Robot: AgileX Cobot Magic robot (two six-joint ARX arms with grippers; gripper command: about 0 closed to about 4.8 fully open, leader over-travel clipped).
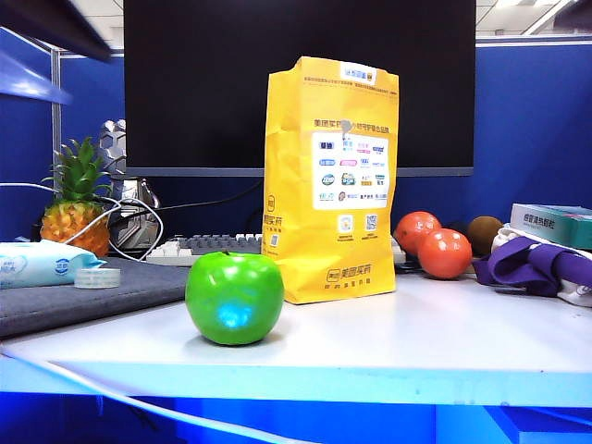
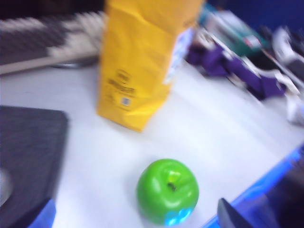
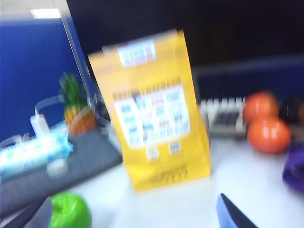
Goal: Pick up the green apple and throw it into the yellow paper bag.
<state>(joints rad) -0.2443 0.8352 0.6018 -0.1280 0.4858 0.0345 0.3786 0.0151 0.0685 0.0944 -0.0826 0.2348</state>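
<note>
Two dark fingertips (image 2: 228, 216) of the left gripper are caught at the edge of the left wrist view, beside the green apple (image 2: 167, 191) and apart from it; the jaws are spread wide and nothing is grasped. Of the right gripper, two blurred dark-blue fingertips (image 3: 235, 213) are seen far apart at the edge of the right wrist view, so it is released as well, with nothing between them. Only the left gripper is seen in the exterior view.

The green apple (image 1: 234, 298) is set upright near the front edge of the white table (image 1: 444, 333), its stem pointing up and a bluish glint on its skin. The yellow paper bag (image 1: 331, 180) is stood upright just behind the apple and a little to the right, not touching it. Two orange fruits (image 1: 444, 252) and a brown one (image 1: 484, 233) are placed to the right of the bag, next to a purple cloth (image 1: 532, 264). A pineapple (image 1: 76, 208), a pack of wipes (image 1: 42, 264) and a dark mat (image 1: 92, 294) are found on the left, and a keyboard (image 1: 208, 245) is laid behind.
</note>
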